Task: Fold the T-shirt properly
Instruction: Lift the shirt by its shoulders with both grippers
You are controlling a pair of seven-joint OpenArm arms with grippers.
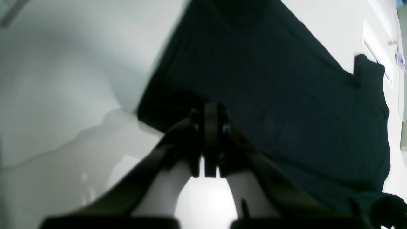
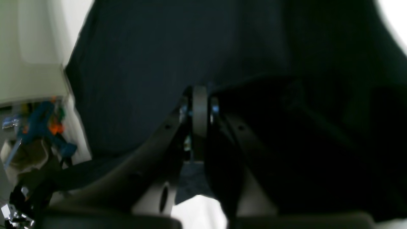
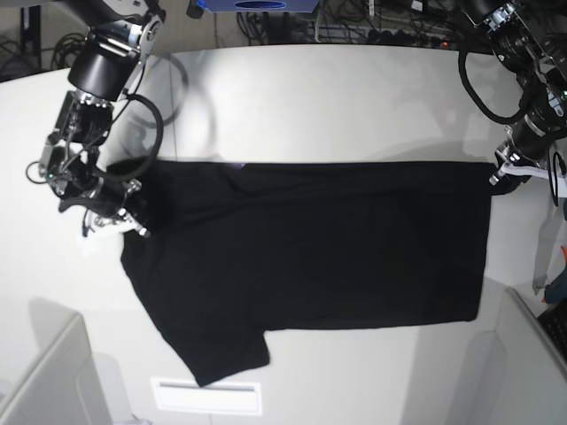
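T-shirt: spread black across the white table — one sleeve trailing toward the near edge.
Left gripper: clenched on the T-shirt's far-right corner.
Right gripper: clamped on its left edge.

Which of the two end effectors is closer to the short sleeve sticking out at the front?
Right. The right end effector grips the T-shirt just above that sleeve; the left end effector holds the far opposite corner.

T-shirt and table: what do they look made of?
The T-shirt: soft matte black cloth, probably knit cotton, since it lies limp and stretches taut between the right gripper and left gripper. The table: smooth white surface, faintly glossy with soft shadows, possibly laminate.
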